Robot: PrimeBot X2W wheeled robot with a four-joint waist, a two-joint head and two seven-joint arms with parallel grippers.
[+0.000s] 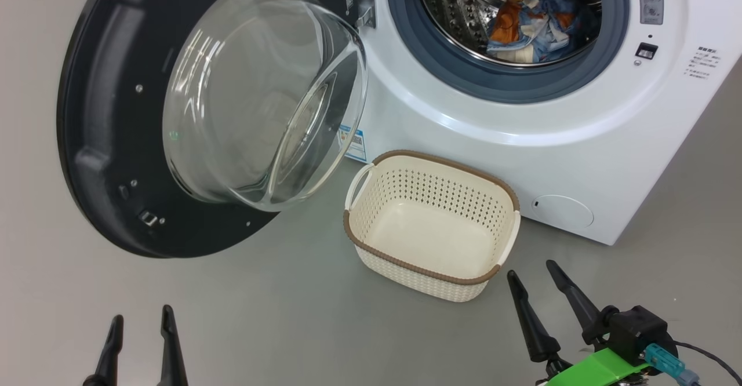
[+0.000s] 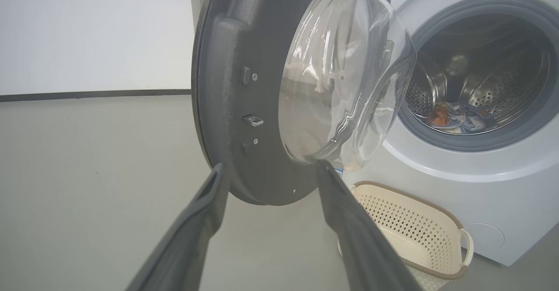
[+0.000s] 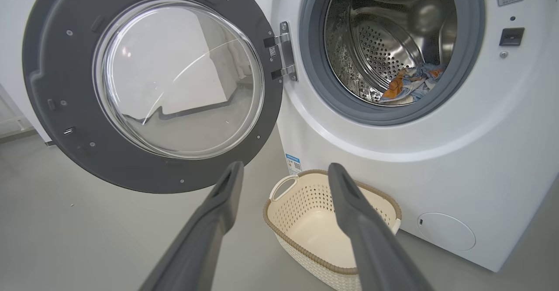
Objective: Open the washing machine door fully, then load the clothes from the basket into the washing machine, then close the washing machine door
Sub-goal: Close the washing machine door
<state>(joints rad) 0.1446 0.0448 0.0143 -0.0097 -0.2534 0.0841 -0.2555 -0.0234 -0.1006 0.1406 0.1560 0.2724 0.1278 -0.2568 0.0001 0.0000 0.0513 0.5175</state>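
Both held low, left pincer and right pincer gape wide, gripping nothing.

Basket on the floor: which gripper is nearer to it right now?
Right. The right gripper, open, sits just off the near right corner of the basket, not touching. The left gripper, also open, is well off to its left, in front of the open washing machine door.

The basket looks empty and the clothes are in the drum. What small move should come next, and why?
Probably bring the left tool up to the free edge of the washing machine door and start swinging it shut: the basket is empty, the clothes lie in the drum, and the door stands wide open.
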